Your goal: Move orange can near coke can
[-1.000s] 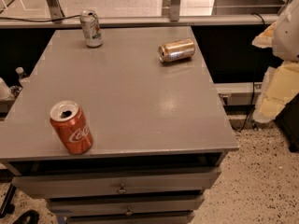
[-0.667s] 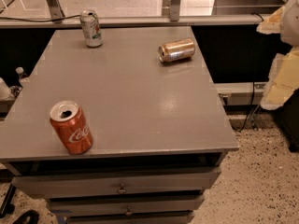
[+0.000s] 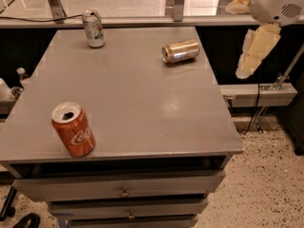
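Observation:
The orange can (image 3: 180, 51) lies on its side at the far right of the grey table (image 3: 142, 103), its open end facing left. The coke can (image 3: 73, 129) stands upright near the front left corner. My gripper (image 3: 254, 49) hangs in the air off the table's right edge, to the right of the orange can and a little above it. It holds nothing that I can see.
A white-green can (image 3: 94, 28) stands upright at the far left of the table. Drawers (image 3: 123, 191) run under the tabletop. A rail and shelf (image 3: 256, 91) lie to the right, with a cable running down to the speckled floor.
My gripper and arm have moved up and to the left, closer to the table's right edge. The cans have not moved.

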Motion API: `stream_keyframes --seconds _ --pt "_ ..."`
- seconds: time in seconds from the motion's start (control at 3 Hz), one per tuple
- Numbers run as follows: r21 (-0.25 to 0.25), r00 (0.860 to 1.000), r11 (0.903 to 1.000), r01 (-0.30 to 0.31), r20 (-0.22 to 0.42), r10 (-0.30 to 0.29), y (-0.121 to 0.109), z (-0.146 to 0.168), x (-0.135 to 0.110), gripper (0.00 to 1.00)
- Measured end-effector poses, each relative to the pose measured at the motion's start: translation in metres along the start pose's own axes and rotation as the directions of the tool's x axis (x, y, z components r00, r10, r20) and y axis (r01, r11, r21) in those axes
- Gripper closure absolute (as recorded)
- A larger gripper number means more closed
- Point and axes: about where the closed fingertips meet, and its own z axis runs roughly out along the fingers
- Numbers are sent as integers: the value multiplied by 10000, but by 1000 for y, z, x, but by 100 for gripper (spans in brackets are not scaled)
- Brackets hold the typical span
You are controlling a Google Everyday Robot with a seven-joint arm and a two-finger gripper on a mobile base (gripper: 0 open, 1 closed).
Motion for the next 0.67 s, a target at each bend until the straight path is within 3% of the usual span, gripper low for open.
stream_keyframes --seconds 0.33,0.67 --pt "124 9975 9988 470 529 -476 -28 44 -5 0" --pt "123 9975 9988 470 530 -476 -28 44 -5 0"
